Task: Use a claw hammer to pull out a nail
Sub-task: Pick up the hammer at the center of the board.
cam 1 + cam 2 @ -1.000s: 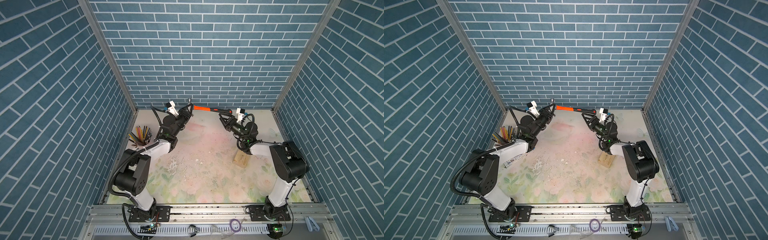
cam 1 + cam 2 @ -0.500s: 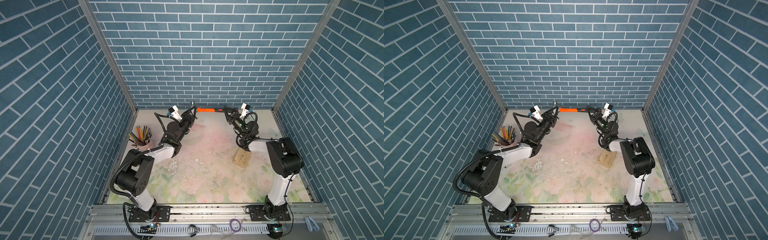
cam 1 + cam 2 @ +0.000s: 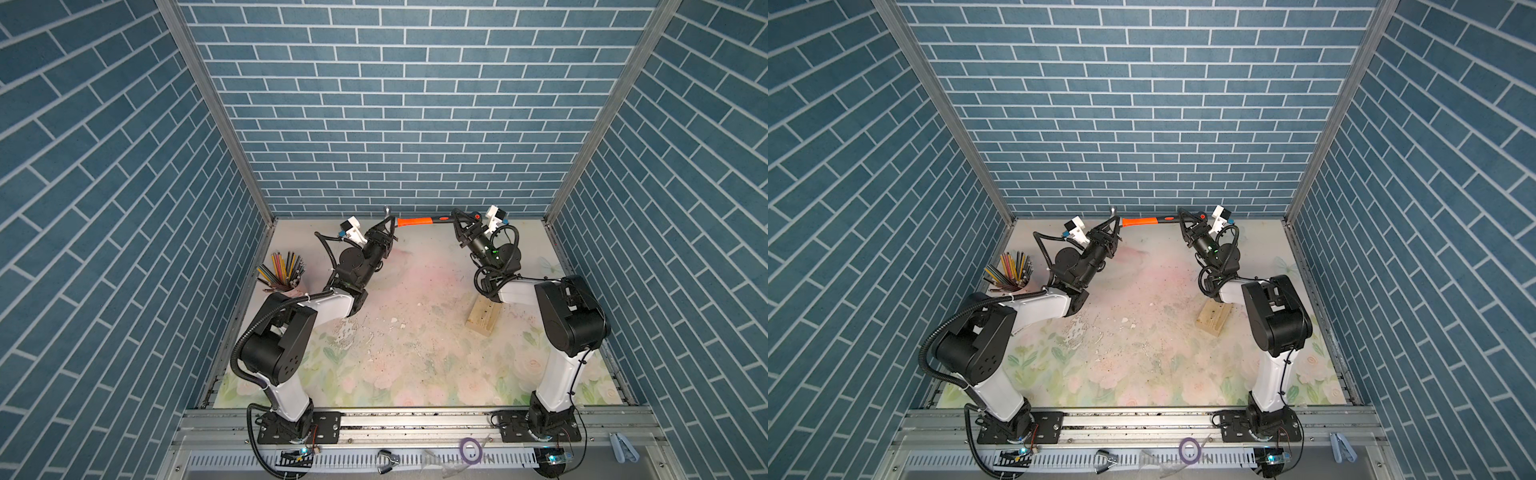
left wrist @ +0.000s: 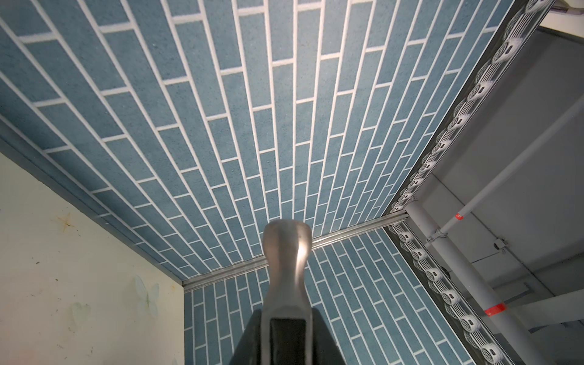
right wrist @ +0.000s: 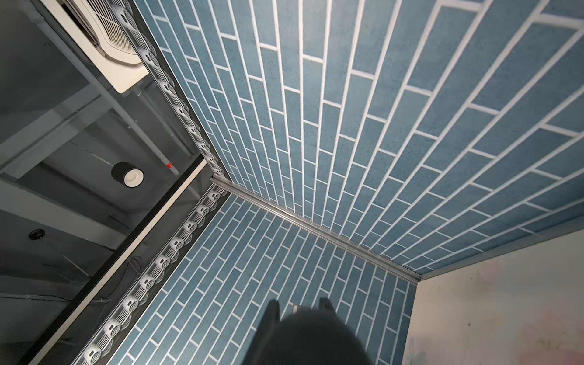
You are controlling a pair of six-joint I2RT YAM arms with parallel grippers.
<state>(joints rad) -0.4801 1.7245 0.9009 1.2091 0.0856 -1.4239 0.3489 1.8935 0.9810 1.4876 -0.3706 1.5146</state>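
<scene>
You're carrying the claw hammer (image 3: 415,221), with its silver steel head, orange-red handle and black rubber end, up in the air at the far edge of the floral-print table (image 3: 415,374), close to the blue brick back wall. It's lying roughly level, spanning between your two arms in both top views.

Your left gripper (image 3: 390,226) is clamping the hammer right at the head. The left wrist view shows the steel head (image 4: 286,262) poking out from between the jaws. Your right gripper (image 3: 459,218) is bracketing the black rubber end. In the right wrist view the fingers (image 5: 272,311) are sitting tight on either side of that dark, blurred end (image 5: 313,335), so I'm reading it as a grasp.

As for progress, you're early in this. The hammer is off the table and in hand, and that's the only part I'd judge done. The pale rectangular wooden block (image 3: 482,318) is sitting near your right arm's elbow, well apart from the hammer. I'm not making out any nail on it from here, because it's too small to tell. You're facing the whole approach, the hooking of the claw and the levering.

On the count, I'm seeing one hammer, one wooden block and two arms. There's also one cup of coloured pencils (image 3: 286,274) by the left wall, plus scattered white flecks mid-table.
</scene>
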